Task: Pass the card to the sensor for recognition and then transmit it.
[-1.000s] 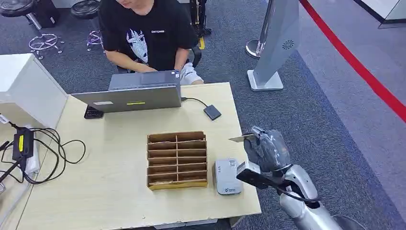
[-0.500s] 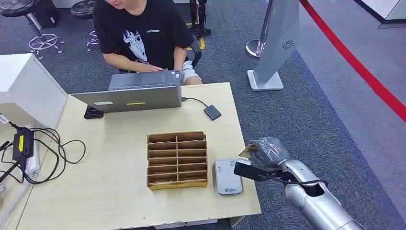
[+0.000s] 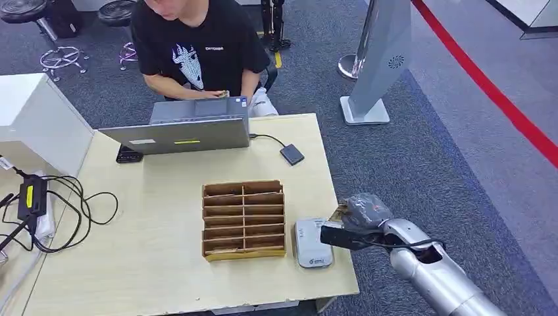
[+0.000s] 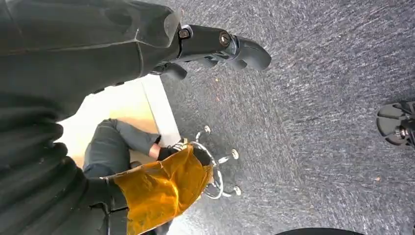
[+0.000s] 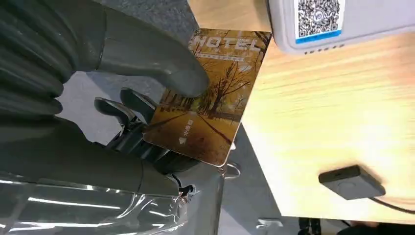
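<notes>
The right hand [image 3: 364, 212] pinches the hotel card [image 5: 213, 95] at the counter's [image 3: 151, 257] right edge, just beside the white sensor [image 3: 312, 241]. Keep it flat and slide left over the sensor. The left hand [image 4: 215, 44] seems slack and empty.

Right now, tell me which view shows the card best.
The right wrist view: the card lies face-on, its HOTEL lettering readable, pinched by the right hand. In the head view the card is a sliver beside the white sensor.
</notes>
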Available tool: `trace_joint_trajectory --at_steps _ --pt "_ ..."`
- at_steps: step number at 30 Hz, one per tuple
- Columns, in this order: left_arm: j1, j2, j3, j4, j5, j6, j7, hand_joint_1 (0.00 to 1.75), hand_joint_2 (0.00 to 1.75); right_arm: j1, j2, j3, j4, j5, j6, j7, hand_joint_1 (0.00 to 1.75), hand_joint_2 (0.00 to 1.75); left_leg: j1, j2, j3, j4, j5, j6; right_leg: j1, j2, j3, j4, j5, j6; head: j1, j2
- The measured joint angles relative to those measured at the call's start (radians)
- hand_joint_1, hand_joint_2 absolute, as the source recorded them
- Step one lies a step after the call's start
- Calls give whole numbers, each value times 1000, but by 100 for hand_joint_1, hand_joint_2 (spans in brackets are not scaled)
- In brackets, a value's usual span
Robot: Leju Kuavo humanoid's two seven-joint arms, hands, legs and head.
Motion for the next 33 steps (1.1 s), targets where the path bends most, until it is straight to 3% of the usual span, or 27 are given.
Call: trace_joint_trajectory --at_steps 15,33 --pt "0 0 11 0 2 -4 0 0 175 37 -80 16 -85 -36 -17 -31 175 175 0 0 0 0 0 0 0 0 -1 0 0 0 0 0" --pt "0 1 12 0 -6 -8 -2 0 175 80 -100 2 -153 -54 -2 -111 175 175 0 0 0 0 0 0 0 0 0 0 0 0 0 0"
